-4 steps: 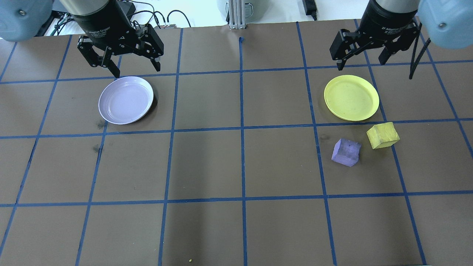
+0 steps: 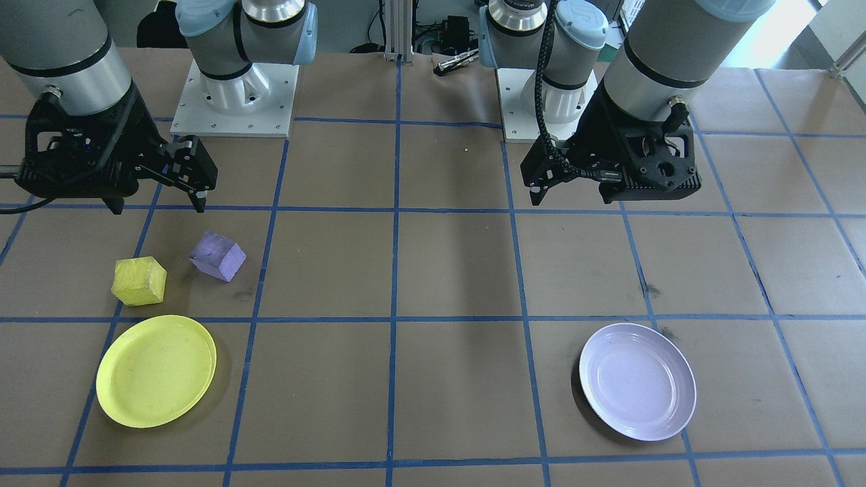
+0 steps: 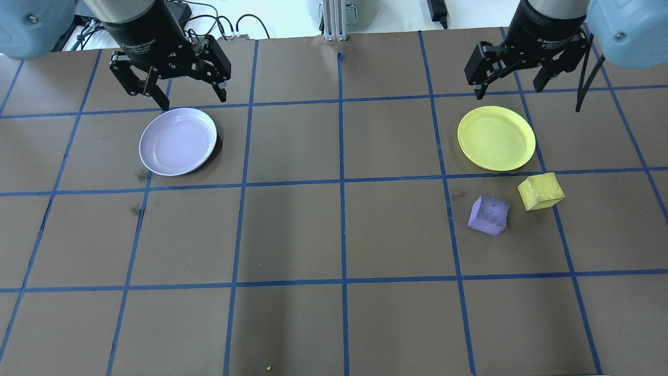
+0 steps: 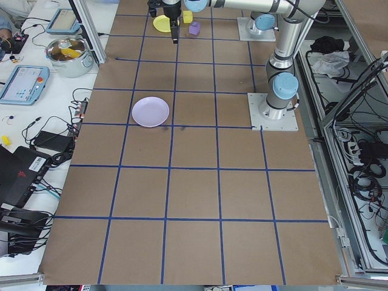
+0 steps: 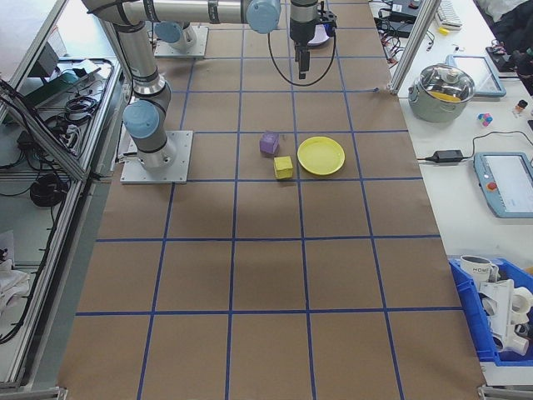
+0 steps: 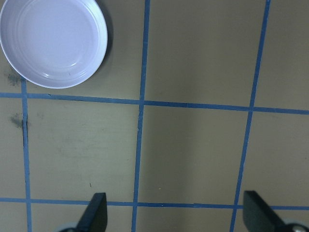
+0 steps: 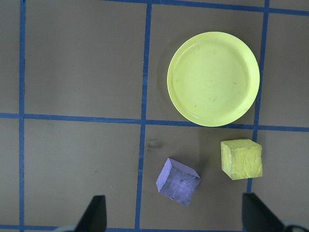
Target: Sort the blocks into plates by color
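The yellow block [image 3: 540,191] and the purple block [image 3: 489,215] lie side by side on the brown table, just in front of the yellow plate [image 3: 496,138]. Nothing lies in that plate. The lavender plate [image 3: 178,141] on the other side also holds nothing. My right gripper [image 3: 509,91] hangs open above the table, behind the yellow plate. Its wrist view shows the yellow plate [image 7: 213,79], yellow block [image 7: 241,158] and purple block [image 7: 177,181] ahead of its fingers [image 7: 96,212]. My left gripper [image 3: 194,102] hangs open near the lavender plate [image 6: 53,41].
Blue tape lines divide the table into squares. The two arm bases [image 2: 233,101] stand on the robot's side. Off the table's far edge a bench holds a steel pot [image 4: 68,54], tablets and cables; a blue bin [image 5: 500,321] stands beside it.
Both grippers have hardly moved and stay open. The blocks and plates have not moved.
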`<action>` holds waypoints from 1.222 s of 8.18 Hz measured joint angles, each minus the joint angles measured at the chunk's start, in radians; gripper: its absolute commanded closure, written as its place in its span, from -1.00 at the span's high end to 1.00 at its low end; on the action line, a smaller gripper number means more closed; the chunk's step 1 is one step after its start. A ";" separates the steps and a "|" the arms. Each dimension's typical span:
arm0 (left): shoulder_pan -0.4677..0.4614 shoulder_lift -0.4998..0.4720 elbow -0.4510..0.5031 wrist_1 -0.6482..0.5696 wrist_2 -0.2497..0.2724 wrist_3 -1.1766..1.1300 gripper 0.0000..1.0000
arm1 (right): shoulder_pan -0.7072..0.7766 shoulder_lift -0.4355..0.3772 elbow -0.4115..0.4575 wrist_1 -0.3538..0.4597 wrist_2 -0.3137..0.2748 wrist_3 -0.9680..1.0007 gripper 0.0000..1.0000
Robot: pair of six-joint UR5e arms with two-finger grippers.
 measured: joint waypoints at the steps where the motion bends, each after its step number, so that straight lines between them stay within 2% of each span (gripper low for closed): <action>1: 0.000 -0.003 -0.001 0.000 0.000 0.001 1.00 | -0.002 0.001 0.000 0.000 -0.002 0.000 1.00; 4: 0.000 -0.004 -0.003 0.000 -0.001 0.001 1.00 | -0.027 0.026 0.002 -0.003 -0.006 0.001 1.00; 7: 0.001 -0.001 -0.004 0.000 -0.002 0.004 1.00 | -0.194 0.053 0.006 0.002 -0.006 -0.104 1.00; 9: 0.002 -0.001 -0.004 0.000 -0.001 0.004 1.00 | -0.285 0.121 0.033 0.001 -0.010 -0.192 1.00; 10: 0.002 0.000 -0.004 0.000 -0.001 0.004 1.00 | -0.304 0.156 0.047 -0.004 -0.032 -0.245 1.00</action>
